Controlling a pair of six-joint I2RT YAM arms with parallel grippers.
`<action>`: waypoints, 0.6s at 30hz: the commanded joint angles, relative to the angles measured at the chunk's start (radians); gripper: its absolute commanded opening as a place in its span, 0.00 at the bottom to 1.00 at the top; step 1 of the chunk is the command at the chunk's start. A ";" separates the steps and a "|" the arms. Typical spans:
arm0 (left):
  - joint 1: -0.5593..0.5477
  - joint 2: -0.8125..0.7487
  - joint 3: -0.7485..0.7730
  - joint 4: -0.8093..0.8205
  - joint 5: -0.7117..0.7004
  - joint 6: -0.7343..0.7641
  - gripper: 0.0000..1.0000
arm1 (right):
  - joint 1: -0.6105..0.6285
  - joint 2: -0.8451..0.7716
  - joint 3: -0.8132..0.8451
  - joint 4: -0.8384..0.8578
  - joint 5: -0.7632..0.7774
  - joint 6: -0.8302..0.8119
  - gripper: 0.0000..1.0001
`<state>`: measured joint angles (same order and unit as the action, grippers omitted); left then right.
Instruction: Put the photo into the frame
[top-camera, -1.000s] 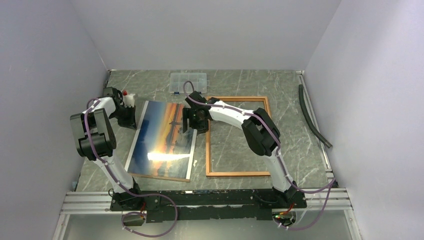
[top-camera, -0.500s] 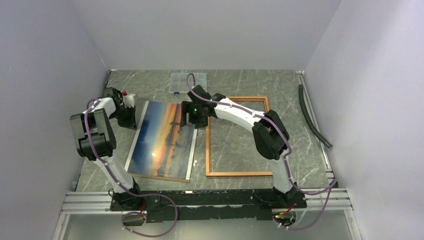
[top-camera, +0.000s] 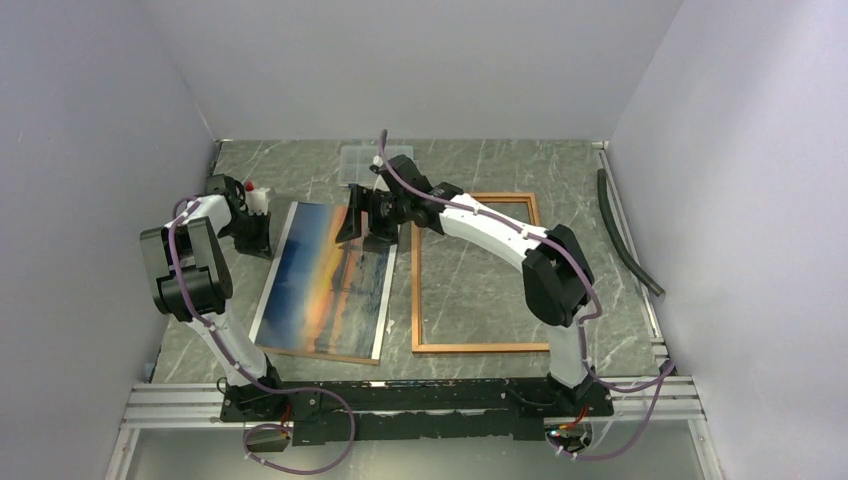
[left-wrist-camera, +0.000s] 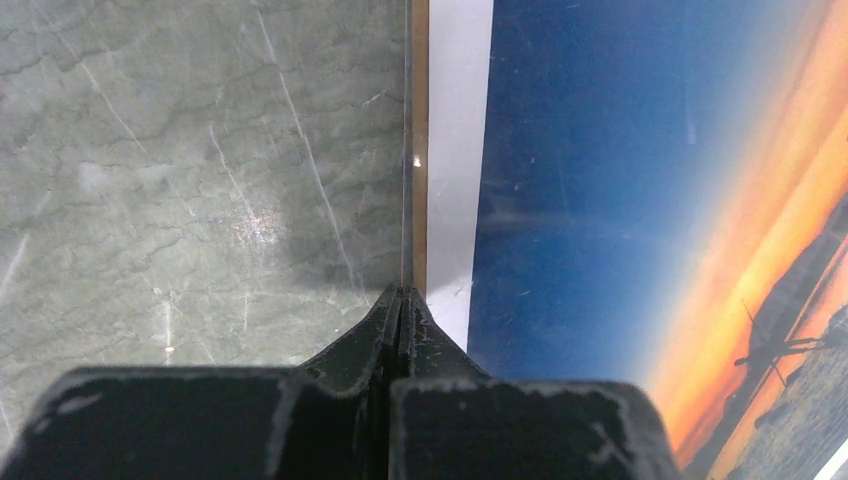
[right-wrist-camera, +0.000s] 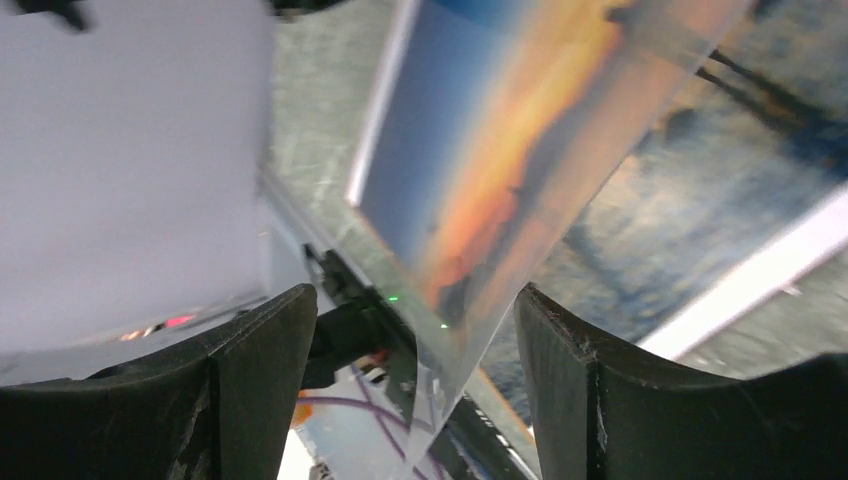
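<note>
The photo (top-camera: 325, 285), a sunset print, lies on a brown backing board (top-camera: 320, 355) left of centre. The frame (top-camera: 475, 348) lies flat to its right, marble showing through it. My left gripper (top-camera: 258, 235) is shut, its tips (left-wrist-camera: 405, 293) at the board's left edge (left-wrist-camera: 420, 150) beside the photo (left-wrist-camera: 620, 150). My right gripper (top-camera: 362, 222) is open over the photo's far right corner. In the right wrist view a thin glossy corner (right-wrist-camera: 470, 300) stands between its fingers (right-wrist-camera: 412, 295), touching neither. I cannot tell whether it is the photo's own corner.
A clear compartment box (top-camera: 362, 165) sits at the back, partly behind the right arm. A white part with a red tip is fixed to the left gripper. A black hose (top-camera: 625, 235) lies along the right wall. Walls close three sides.
My right gripper has moved away from me and left, from the photo's right edge to its far right corner. The glare on the photo has faded. The left arm has not moved.
</note>
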<state>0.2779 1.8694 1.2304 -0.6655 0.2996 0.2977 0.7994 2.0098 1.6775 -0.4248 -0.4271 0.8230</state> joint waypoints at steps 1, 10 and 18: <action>-0.019 -0.014 -0.022 -0.048 0.060 0.004 0.03 | 0.020 -0.071 0.000 0.224 -0.148 0.067 0.75; -0.019 -0.021 -0.001 -0.068 0.062 -0.004 0.03 | 0.018 -0.054 -0.047 0.244 -0.132 0.105 0.72; -0.016 -0.039 0.014 -0.083 0.051 -0.001 0.03 | 0.008 -0.097 -0.042 0.144 -0.036 0.069 0.55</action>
<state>0.2668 1.8690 1.2293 -0.7078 0.3202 0.2974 0.8158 1.9694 1.6218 -0.2535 -0.5167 0.9058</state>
